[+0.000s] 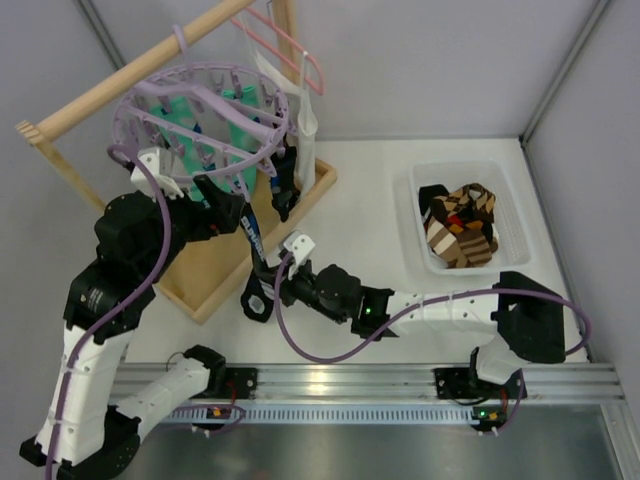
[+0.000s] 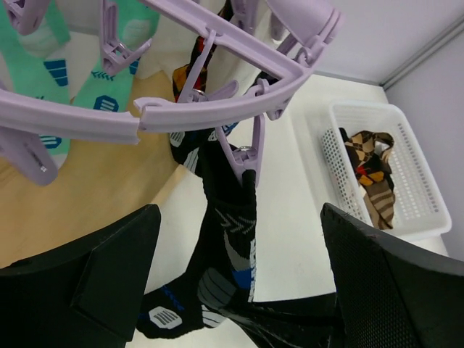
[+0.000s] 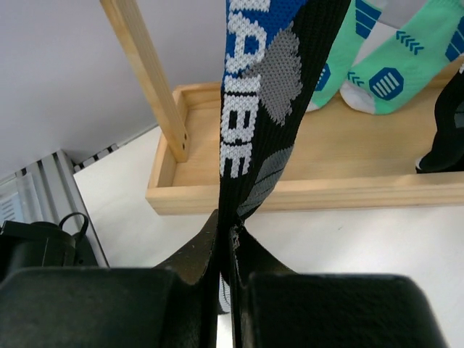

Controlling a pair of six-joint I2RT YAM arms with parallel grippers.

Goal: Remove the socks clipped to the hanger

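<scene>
The right hand (image 3: pixel 225 243), clamped on the black sock's (image 3: pixel 264 130) middle, lies near-right of its clip (image 2: pixel 243 156) on the lavender hanger (image 2: pixel 217 109); the sock stretches between them. The left hand (image 2: pixel 239 254) gapes empty, nearer the clip.

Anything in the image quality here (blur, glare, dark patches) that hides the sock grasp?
Top view: even light, soft shadows, no glare; the black sock between hanger and right gripper reads clearly. Left wrist view: the left gripper's fingers are dark, soft-edged foreground masses, while the hanger is sharp. Right wrist view: the gripper body is nearly black with little detail, yet the sock's lettering is sharp.
</scene>
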